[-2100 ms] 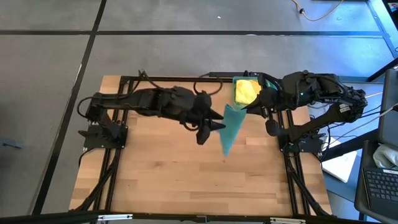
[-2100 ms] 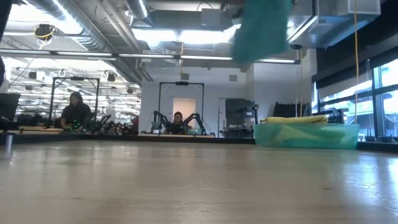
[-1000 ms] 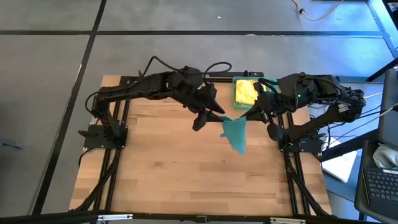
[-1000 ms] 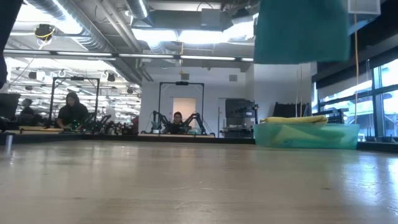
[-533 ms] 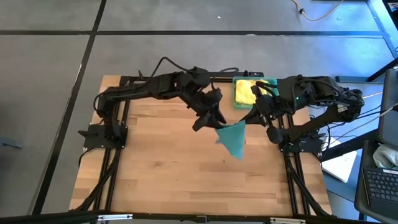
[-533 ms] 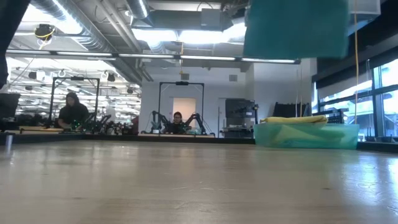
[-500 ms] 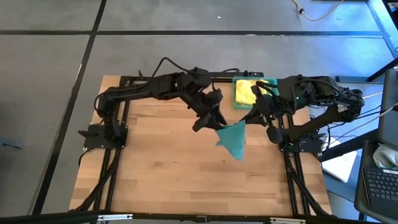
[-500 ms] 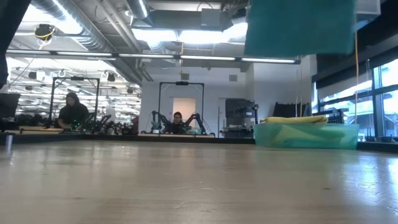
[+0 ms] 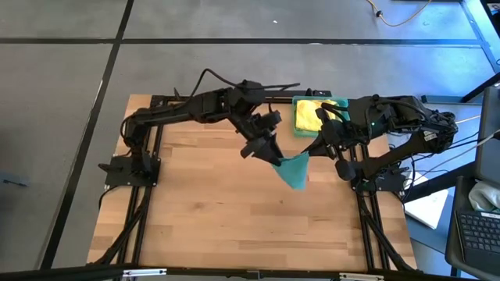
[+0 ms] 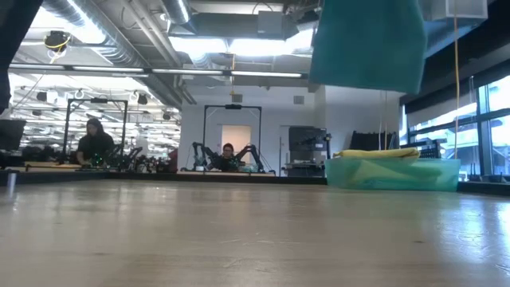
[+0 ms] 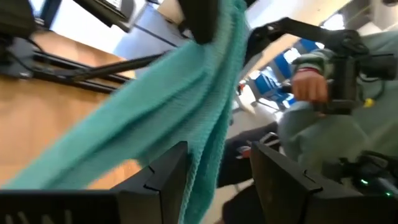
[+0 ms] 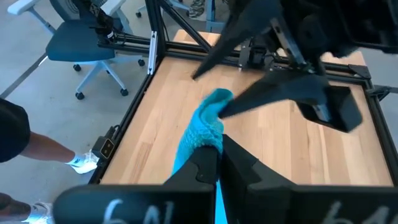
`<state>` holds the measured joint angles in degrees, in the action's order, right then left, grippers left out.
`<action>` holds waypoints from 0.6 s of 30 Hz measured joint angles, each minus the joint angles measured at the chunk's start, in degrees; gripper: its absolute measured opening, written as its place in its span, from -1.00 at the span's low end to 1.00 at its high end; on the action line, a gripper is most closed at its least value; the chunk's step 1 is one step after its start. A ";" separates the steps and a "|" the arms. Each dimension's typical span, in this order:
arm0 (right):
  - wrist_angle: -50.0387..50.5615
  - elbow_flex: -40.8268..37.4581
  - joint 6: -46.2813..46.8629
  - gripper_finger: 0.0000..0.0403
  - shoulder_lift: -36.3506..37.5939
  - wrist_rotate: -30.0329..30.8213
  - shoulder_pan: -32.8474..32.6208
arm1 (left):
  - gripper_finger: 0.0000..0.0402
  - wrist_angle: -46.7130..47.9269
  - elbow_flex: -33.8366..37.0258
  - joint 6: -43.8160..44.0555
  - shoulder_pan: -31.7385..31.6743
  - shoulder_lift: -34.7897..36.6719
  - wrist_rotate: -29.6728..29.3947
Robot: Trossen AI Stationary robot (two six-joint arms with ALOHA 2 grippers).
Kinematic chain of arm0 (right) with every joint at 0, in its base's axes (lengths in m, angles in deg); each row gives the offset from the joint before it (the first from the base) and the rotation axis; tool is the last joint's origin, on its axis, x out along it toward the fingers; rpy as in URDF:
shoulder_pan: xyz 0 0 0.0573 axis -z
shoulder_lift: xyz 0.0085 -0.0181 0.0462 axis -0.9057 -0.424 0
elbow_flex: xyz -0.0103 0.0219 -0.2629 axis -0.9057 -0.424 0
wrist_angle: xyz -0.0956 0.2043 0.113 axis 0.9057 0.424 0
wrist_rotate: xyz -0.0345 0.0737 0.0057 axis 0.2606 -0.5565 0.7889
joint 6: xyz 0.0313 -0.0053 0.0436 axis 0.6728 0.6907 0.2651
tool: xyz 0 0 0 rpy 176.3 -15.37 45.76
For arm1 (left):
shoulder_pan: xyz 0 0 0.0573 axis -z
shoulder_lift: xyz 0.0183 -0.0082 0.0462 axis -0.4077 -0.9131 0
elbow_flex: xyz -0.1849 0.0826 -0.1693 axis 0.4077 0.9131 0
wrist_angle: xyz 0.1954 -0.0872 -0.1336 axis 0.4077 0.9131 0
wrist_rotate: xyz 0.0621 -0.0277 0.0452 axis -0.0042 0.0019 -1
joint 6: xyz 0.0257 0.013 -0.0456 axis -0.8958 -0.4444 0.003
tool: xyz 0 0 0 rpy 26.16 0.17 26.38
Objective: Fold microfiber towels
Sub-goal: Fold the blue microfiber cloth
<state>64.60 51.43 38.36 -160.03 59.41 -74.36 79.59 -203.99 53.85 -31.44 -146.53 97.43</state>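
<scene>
A teal towel [image 9: 294, 172] hangs in the air between my two grippers, over the table's middle right. In the low view the towel [image 10: 366, 44] is well clear of the wood. My left gripper [image 9: 273, 158] is part open around its left upper part. My right gripper [image 9: 311, 148] is shut on its right upper part. A yellow towel [image 9: 307, 117] lies on top of a stack in the teal plastic tray [image 9: 337, 100] at the far right, also seen in the low view [image 10: 374, 153]. The other towels do not show. My left gripper has the teal towel's upper edge [image 11: 202, 155] between its two fingers, coming level from the table's left. From there the cloth runs across to my right gripper and hangs below, clear of the table. My right gripper pinches a bunched upper part of the towel [image 12: 208, 134] between its shut fingers, coming from the table's right, slanting down. Whether it has one layer or several, I cannot tell. The cloth hangs below, lifted clear.
The tray [image 10: 398, 175] stands on the table's far right, close behind my right arm. Bare wood [image 9: 219, 211] lies below and to the left of the towel. Black frame rails [image 9: 144, 195] run along both sides. People sit at benches [image 10: 96, 143] in the room beyond.
My left gripper has stayed about where it was. The towel stays lifted. The span held between the grippers has narrowed, and its lower edge now slants.
</scene>
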 joint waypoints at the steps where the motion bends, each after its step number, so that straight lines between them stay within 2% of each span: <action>1: 0.00 0.00 0.07 -0.97 0.00 0.00 0.00 | -0.17 -0.22 0.00 0.33 0.22 0.00 0.61; 8: 0.11 0.00 0.22 -0.97 0.00 0.02 0.02 | -0.17 -0.37 0.00 0.31 1.74 0.00 0.54; 18: 1.17 0.00 0.29 -0.97 0.00 0.85 0.00 | -0.17 -0.28 0.00 0.03 5.31 0.00 -5.28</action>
<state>65.77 51.43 38.65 -160.03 60.26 -74.36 79.31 -203.99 53.88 -26.13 -146.53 92.15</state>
